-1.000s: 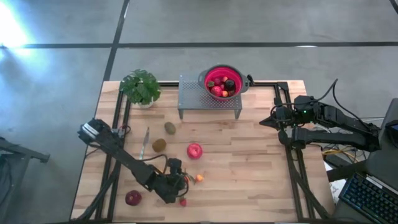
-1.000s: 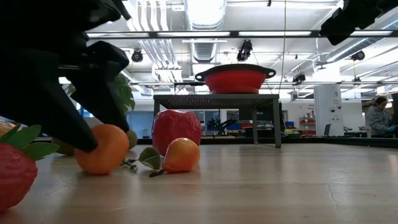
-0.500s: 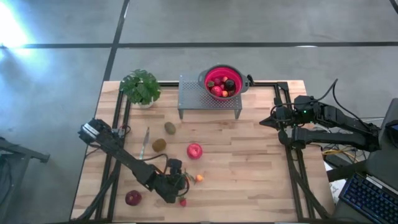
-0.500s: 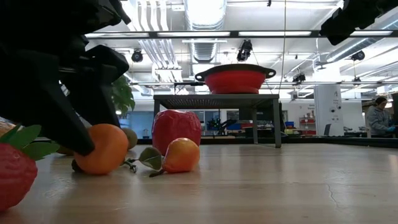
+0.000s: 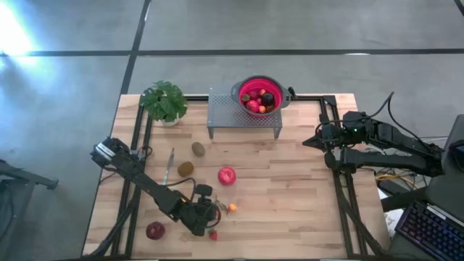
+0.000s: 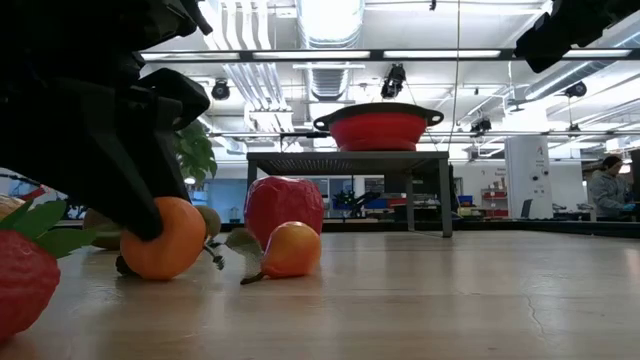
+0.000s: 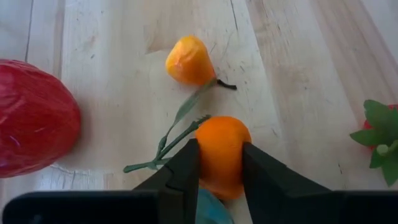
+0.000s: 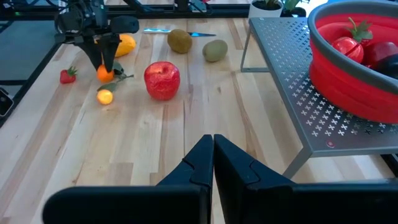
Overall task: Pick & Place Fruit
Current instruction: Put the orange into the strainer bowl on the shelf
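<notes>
At upper centre of the high view a red colander [image 5: 259, 96] on a grey rack [image 5: 245, 116] holds several fruits, a strawberry [image 8: 347, 45] and dark round ones among them; a plant [image 5: 164, 101] stands at the rack's left. On the table [image 5: 290, 188], the apple [image 5: 227, 175] sits mid-frame, two kiwis [image 5: 192, 158] up-left of it, a dark-red fruit [image 5: 155, 230] lower left. The left gripper [image 7: 219, 163] clamps an orange [image 7: 222, 154], a smaller orange bit [image 7: 188, 60] just beyond; the right gripper [image 8: 212, 152] waits clenched and empty at right.
</notes>
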Controlling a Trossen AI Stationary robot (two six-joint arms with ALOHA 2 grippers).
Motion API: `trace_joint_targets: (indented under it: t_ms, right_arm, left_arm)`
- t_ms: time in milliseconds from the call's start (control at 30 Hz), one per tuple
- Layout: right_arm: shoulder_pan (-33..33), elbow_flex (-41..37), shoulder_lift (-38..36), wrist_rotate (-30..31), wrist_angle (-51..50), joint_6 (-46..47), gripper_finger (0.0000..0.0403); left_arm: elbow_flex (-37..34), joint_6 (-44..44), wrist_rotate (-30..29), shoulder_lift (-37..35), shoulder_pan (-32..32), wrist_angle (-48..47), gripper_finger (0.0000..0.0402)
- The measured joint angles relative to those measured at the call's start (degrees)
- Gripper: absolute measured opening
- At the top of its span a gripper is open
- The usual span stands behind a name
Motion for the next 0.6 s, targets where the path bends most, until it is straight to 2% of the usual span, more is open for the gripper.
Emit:
trace_joint_targets:
  t_ms: [300, 400, 600]
  right_arm:
    - [0.02, 0.0, -0.02, -0.02, 0.0, -0.04, 0.0008]
    - [0.01, 0.0, 0.0, -0.01, 0.0, 0.07, 0.0008]
    - [0.0, 0.0, 0.0, -0.02, 0.0, -0.05, 0.0008]
  left_arm:
    - [1.82, 5.46, -1.28, -4.88, 0.1, -1.68, 0.0102]
    - [4.05, 12.0, -5.35, -7.42, 0.46, -1.46, 0.0103]
    - [8.98, 30.72, -19.12, -10.48, 4.67, 2.27, 0.0106]
